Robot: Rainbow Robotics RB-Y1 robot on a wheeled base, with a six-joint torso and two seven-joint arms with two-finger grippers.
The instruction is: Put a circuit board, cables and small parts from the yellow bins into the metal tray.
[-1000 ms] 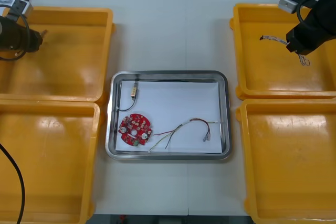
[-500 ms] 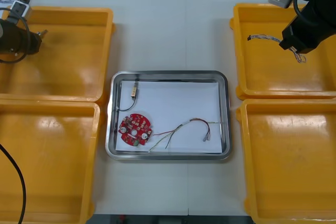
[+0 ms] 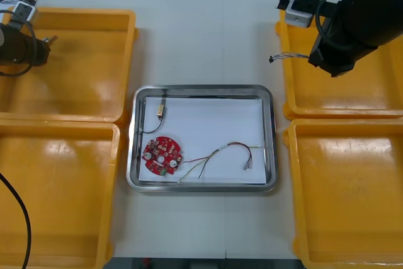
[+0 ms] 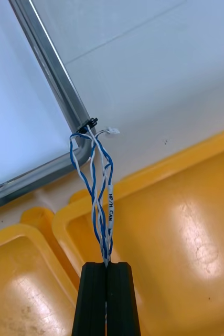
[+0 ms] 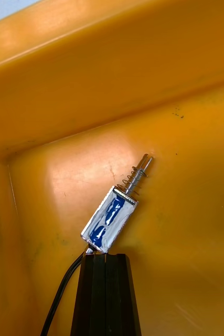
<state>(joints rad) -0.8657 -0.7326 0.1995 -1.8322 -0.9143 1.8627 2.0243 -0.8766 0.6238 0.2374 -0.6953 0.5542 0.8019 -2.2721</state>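
Observation:
My right gripper (image 3: 315, 60) (image 4: 107, 262) is shut on the twisted blue and white cable (image 3: 289, 56) (image 4: 98, 178). It hangs over the left rim of the far right yellow bin (image 3: 340, 96), and the cable's free end reaches out over the table toward the metal tray (image 3: 201, 89) (image 4: 54, 89). My left gripper (image 3: 45, 45) (image 5: 105, 256) sits in the far left yellow bin (image 3: 82, 80), fingers together, pinching the near end of a small metal part (image 5: 110, 219) with a spring pin and a black lead. In the tray lie a round red circuit board (image 3: 162, 154), a red and yellow cable (image 3: 227, 152) and a small metal part (image 3: 161, 110) on a black cable.
The near left bin (image 3: 56, 193) and near right bin (image 3: 346, 193) flank the tray. Bare table (image 3: 208, 36) runs between the bins beyond the tray. A white box on the right arm (image 3: 299, 11) rides above the bin's corner.
My right arm has carried the blue and white cable leftward, from inside the far right bin to over its left rim. My left gripper has gone from open to shut at the small part.

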